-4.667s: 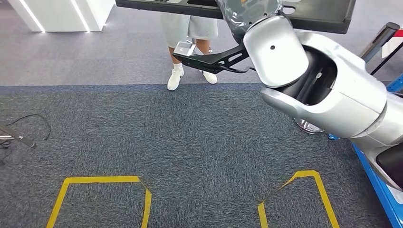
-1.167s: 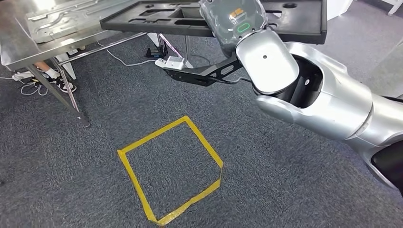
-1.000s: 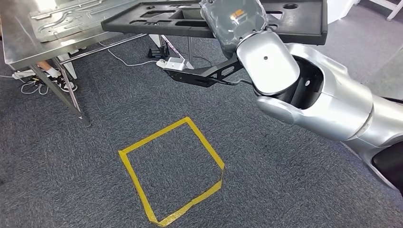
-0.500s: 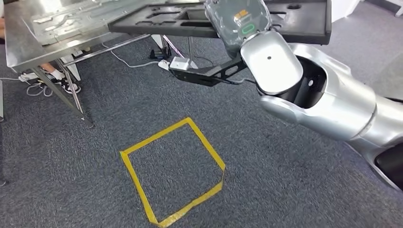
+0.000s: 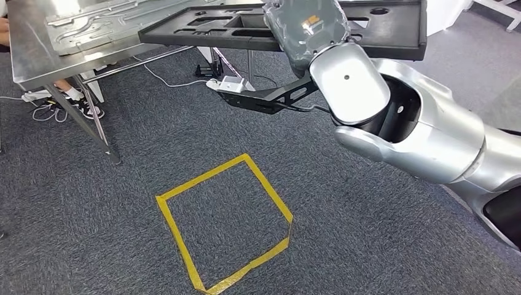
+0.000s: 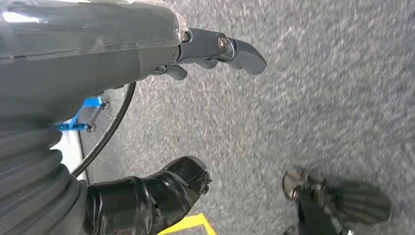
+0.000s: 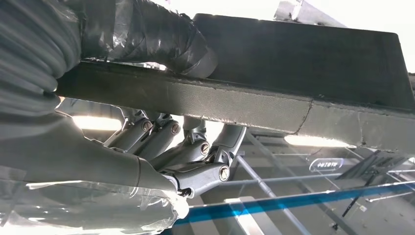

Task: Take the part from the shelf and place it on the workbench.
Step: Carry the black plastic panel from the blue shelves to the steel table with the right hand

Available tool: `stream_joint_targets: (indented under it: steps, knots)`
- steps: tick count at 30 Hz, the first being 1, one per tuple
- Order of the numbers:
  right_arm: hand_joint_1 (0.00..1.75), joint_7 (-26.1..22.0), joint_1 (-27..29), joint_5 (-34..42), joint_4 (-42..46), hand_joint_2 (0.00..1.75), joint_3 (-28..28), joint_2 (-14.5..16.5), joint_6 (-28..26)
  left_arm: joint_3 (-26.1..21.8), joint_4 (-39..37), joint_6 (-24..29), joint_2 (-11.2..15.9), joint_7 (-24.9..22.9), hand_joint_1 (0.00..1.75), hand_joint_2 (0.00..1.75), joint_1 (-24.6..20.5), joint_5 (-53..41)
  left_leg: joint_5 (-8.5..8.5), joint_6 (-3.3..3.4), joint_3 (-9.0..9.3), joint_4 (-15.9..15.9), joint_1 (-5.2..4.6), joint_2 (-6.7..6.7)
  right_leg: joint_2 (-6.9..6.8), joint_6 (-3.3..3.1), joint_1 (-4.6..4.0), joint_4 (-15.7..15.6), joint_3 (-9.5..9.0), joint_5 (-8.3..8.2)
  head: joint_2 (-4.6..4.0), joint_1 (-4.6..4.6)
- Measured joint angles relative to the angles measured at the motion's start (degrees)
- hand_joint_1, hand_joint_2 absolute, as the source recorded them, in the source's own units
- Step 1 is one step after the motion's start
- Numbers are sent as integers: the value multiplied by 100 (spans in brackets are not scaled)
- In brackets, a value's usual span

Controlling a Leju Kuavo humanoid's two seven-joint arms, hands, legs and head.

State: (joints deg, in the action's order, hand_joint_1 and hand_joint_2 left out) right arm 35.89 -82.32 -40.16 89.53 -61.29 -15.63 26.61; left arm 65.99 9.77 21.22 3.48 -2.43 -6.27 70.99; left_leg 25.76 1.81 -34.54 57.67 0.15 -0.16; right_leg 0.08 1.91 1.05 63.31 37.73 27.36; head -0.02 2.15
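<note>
A: Where's the part?
B: Black tray-like part held up off the floor, its far end over the near edge of the metal workbench.
A: Hands?
B: Right hand grips the part's edge, fingers on top, thumb underneath. Left hand hangs over carpet, fingers loose, holding nothing.

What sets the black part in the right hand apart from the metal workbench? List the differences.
The black part is matt black with cut-outs; the workbench is shiny bare steel. The part is carried in the air, gripped at its edge by the right hand; the workbench stands on legs on the carpet. The part's far end overlaps the workbench top in the head view. Both are flat and broad.
</note>
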Motion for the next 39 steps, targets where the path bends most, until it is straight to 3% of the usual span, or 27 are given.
stream_joint_targets:
  steps: [2,4,5,7,9,14,16,18,20,22,24,27,29,31,33,34,36,39]
  knots:
    - [175,1,10,-1,7,175,0,-16,22,1,0,56,0,1,0,175,-7,1,17,52,19,-6,-14,3,5,1,-8,708,369,308,0,-11]
    - [175,2,44,3,17,175,0,-28,56,1,0,94,2,2,0,175,-9,2,44,71,34,6,-22,-6,6,7,-5,1150,644,381,0,-14]
    - [175,2,54,5,20,175,0,-34,67,0,0,99,3,3,0,175,-7,2,65,69,46,20,-23,-17,5,6,0,1075,634,260,0,-14]
    - [175,1,54,9,21,175,0,-43,72,0,0,97,3,-1,0,175,1,3,131,40,75,70,-21,-43,5,-15,3,424,354,-132,0,-16]
    - [175,-1,48,10,26,175,-1,-40,64,0,0,90,2,-9,0,175,-1,4,202,-19,67,142,-36,-65,9,-47,-13,-154,69,-314,0,-14]
    - [175,-9,56,11,34,175,-4,-39,53,-2,0,83,-2,-30,0,175,-4,14,314,-179,46,249,-24,-55,10,-180,-24,-362,-96,-263,0,-3]
    - [175,-14,51,11,36,175,-5,-35,50,-4,0,85,-5,-33,0,175,-5,26,512,-246,-201,747,-4,-30,2,-233,-12,-403,-181,-238,0,6]
    - [175,-17,53,11,37,175,-23,-26,49,-10,0,89,-3,-34,0,175,-9,36,673,-297,-613,1401,18,-25,-2,-262,-17,-407,-238,-194,0,9]
    - [175,-18,58,12,37,175,-56,-22,49,-14,0,92,-3,-40,0,175,4,41,517,-315,-813,1528,38,-24,7,-260,-19,-406,-302,-141,0,11]
    - [175,-19,57,13,37,175,-72,-23,47,-15,0,92,-4,-46,0,175,18,42,62,-292,-633,913,47,-21,15,-242,-18,-406,-384,-80,0,10]
    - [175,-20,49,14,37,175,-72,-23,43,-17,0,95,0,-48,0,175,13,42,-199,-236,-362,287,12,-20,18,-203,-23,-415,-433,-31,0,9]
    - [175,-31,54,16,36,175,-72,-23,38,-21,0,101,7,-51,0,175,-7,41,-174,-133,-249,63,-52,-20,19,-112,-6,-456,-448,-10,0,7]
    - [175,-33,55,6,36,175,-72,-25,40,-22,0,116,10,-61,0,175,-2,40,-183,-65,-161,-28,-37,-10,14,-58,4,-402,-449,50,0,2]
    - [175,-25,44,-23,36,175,-72,-30,49,-22,0,143,11,-71,0,175,3,40,-181,2,-61,-110,-15,4,13,-37,-2,37,-242,258,0,-9]
    - [175,-17,56,-48,35,175,-73,-34,62,-22,0,162,13,-75,0,175,-7,39,-144,47,-25,-109,-19,7,15,-23,-4,766,190,508,0,-14]
    - [175,-15,72,-53,35,175,-73,-35,71,-22,0,169,14,-77,0,175,-11,39,-124,55,-16,-98,-19,4,13,-12,3,1030,374,554,0,-13]
    - [175,-14,93,-54,35,175,-74,-37,82,-22,0,179,17,-79,0,175,-17,38,-99,58,-5,-82,-17,-3,11,3,14,1230,547,536,0,-15]
    - [175,-13,96,-56,34,175,-74,-39,89,-23,0,188,19,-84,0,175,-17,37,-85,54,0,-70,-14,-9,10,8,20,1182,552,462,0,-14]
